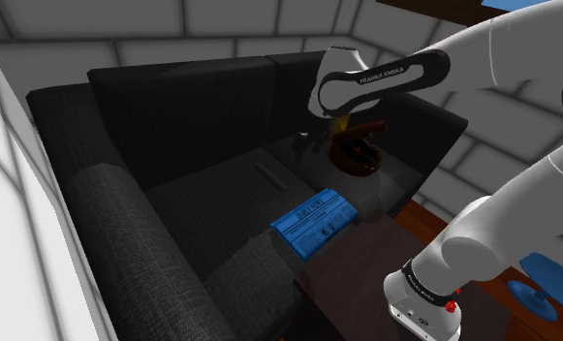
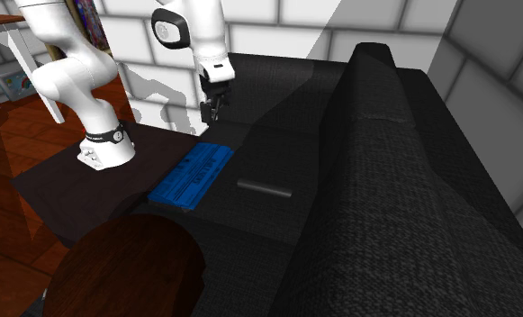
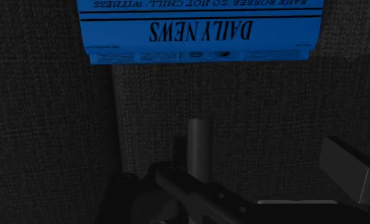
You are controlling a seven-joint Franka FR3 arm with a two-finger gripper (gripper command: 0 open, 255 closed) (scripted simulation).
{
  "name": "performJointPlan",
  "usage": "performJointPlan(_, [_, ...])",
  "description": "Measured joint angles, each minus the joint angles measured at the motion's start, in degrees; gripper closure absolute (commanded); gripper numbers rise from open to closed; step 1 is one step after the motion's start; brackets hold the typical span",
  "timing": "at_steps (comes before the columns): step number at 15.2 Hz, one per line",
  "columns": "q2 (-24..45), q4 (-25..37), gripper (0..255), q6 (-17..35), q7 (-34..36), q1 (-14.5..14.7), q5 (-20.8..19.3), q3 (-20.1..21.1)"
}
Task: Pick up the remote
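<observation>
One gripper (image 2: 210, 110), all black, hangs above the sofa seat, clear of every item; whether it stands open or closed cannot be told. One remote (image 1: 269, 175), a slim grey bar, lies flat on the dark seat cushion, in the wrist view straight ahead of the gripper, with its near end hidden behind the gripper's body. Bare fabric surrounds the remote on all sides, and a cushion seam runs beside it without touching. One newspaper (image 3: 199, 32), blue, lies flat at the seat's front edge, near the remote but apart, its title edge turned towards it. The title reads "DAILY NEWS"; a smaller line next to it reads in part "BANK ROBBER 'SO NOT CHILL'". One sofa (image 1: 105, 213), black woven fabric, has a backrest and armrests walling the seat, which is open from above. One stand (image 2: 57, 187), a dark box, sits against the sofa's front. One round object (image 2: 124, 270), brown, sits on the sofa seat. One arm (image 1: 502, 48), white, is lettered "FRANKA EMIKA".
</observation>
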Motion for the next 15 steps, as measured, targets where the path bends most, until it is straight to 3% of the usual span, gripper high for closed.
performJointPlan(9, [19.53, 8.33, 0, 11.53, 1.50, -0.12, -0.67, -0.22])
performJointPlan(15, [32.41, 17.45, 0, 15.49, 2.12, -0.10, -0.99, -0.81])
